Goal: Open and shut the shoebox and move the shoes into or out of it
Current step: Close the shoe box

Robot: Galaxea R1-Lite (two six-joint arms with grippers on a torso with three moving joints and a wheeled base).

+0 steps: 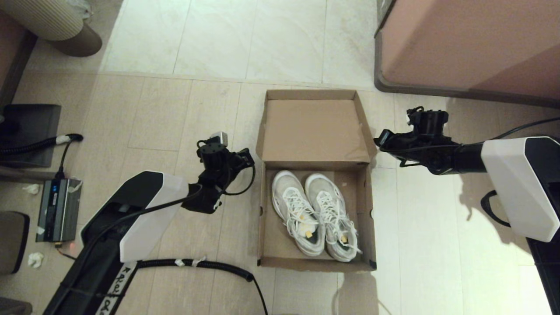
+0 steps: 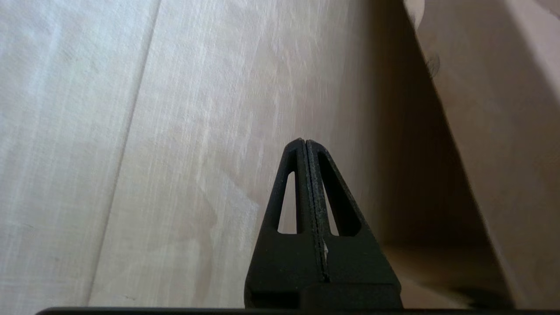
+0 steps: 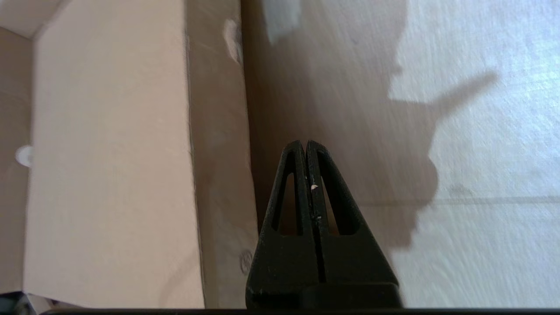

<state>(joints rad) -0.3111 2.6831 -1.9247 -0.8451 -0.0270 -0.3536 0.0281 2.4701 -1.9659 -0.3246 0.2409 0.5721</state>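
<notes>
The brown cardboard shoebox (image 1: 263,218) lies open on the floor in the middle of the head view, its lid (image 1: 315,131) folded back flat on the far side. Both white and grey mesh shoes (image 1: 314,213) lie side by side inside, toes toward the lid. My left gripper (image 1: 248,158) hovers just outside the box's left wall near the hinge, shut on nothing. My right gripper (image 1: 379,141) hangs by the lid's right edge, also shut and empty. The left wrist view shows the shut gripper (image 2: 305,141) beside the box wall (image 2: 503,131). The right wrist view shows the shut gripper (image 3: 305,142) next to the lid (image 3: 109,153).
A large pinkish-brown cabinet (image 1: 472,43) stands at the back right. At the left are a grey power unit (image 1: 59,210), a dark mat (image 1: 30,131) and a striped pouf (image 1: 52,22). A black corrugated hose (image 1: 197,264) runs along the floor near the box's front left corner.
</notes>
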